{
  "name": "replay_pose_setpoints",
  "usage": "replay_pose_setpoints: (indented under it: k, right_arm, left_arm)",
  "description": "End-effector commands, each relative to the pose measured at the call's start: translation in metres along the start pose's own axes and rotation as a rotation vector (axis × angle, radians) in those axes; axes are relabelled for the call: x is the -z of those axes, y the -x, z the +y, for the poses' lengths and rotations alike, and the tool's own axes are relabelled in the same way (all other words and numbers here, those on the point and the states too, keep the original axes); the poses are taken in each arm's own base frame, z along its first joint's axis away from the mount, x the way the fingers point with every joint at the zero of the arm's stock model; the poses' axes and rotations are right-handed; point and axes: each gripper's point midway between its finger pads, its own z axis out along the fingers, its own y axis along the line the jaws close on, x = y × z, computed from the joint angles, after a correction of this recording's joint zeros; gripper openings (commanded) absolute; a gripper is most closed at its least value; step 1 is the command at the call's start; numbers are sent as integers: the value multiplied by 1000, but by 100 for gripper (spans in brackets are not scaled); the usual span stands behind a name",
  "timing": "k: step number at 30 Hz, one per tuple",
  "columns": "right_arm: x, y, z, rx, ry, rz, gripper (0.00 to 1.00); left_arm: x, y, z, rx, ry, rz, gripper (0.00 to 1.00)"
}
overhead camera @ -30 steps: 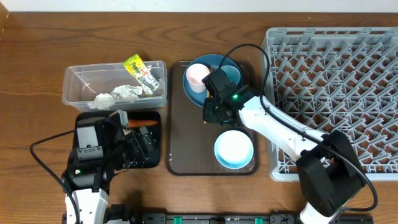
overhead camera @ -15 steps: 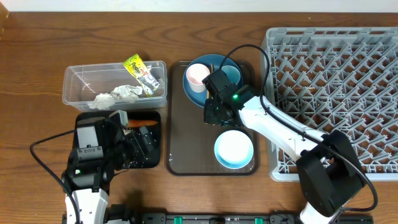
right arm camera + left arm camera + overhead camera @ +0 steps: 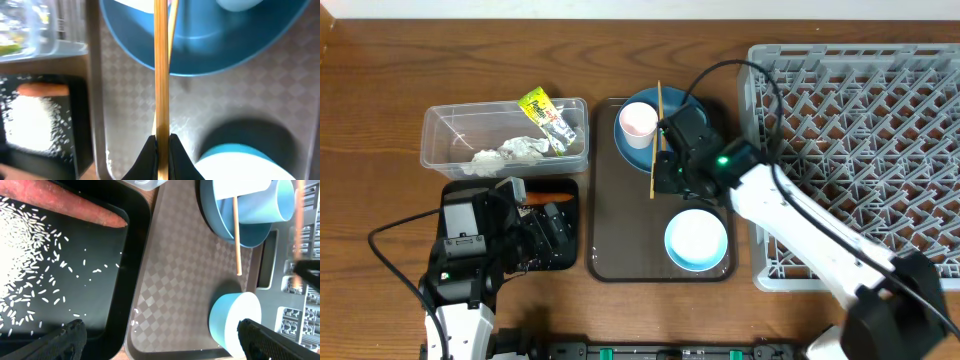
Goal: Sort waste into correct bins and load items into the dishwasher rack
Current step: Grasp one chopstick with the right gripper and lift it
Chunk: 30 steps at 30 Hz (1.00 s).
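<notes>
The right tool [image 3: 161,150] is pinched shut on one wooden chopstick [image 3: 161,75] near its lower end, over the brown serving tray [image 3: 620,230], between the white bowl [image 3: 696,240] and the blue plate [image 3: 210,55]. The stick's long axis runs up and down the frame, its free end reaching out over the plate. The dishwasher rack [image 3: 860,140] fills the right side of the overhead view, just beside the tray, so it lies broadside to the stick. I'd judge a short sideways carry, with the stick likely needing a turn to settle among the pegs. The right arm is plainly the nearer one. The left tool [image 3: 548,232] stands wide open and empty at lower left, over the black tray [image 3: 107,240], well apart.
</notes>
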Motion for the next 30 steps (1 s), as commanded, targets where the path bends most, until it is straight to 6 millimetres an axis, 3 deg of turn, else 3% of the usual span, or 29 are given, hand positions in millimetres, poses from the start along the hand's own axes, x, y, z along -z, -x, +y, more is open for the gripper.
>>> replay_pose_setpoints:
  k: [1,7,10,15,19,22,30]
  right_arm:
    - [21,4,6,48,29,-33,1]
    - [57,2,5,169,50,-71,1]
    - [77,4,-8,238,26,-98,1]
    - [110,15,-54,337,-127,-161,1]
    - [133,22,-103,332,-321,-191,1]
    - [140,22,-127,308,-404,-171,1]
    - [131,17,-158,295,-466,-103,1]
  left_arm:
    - [4,6,-1,-13,6,-20,98]
    - [4,6,-1,-13,5,-19,99]
    - [4,6,-1,-13,5,-19,98]
    - [4,6,-1,-13,5,-19,99]
    - [4,6,-1,-13,5,-19,98]
    - [4,6,-1,-13,5,-19,98]
    - [4,6,-1,-13,5,-19,98]
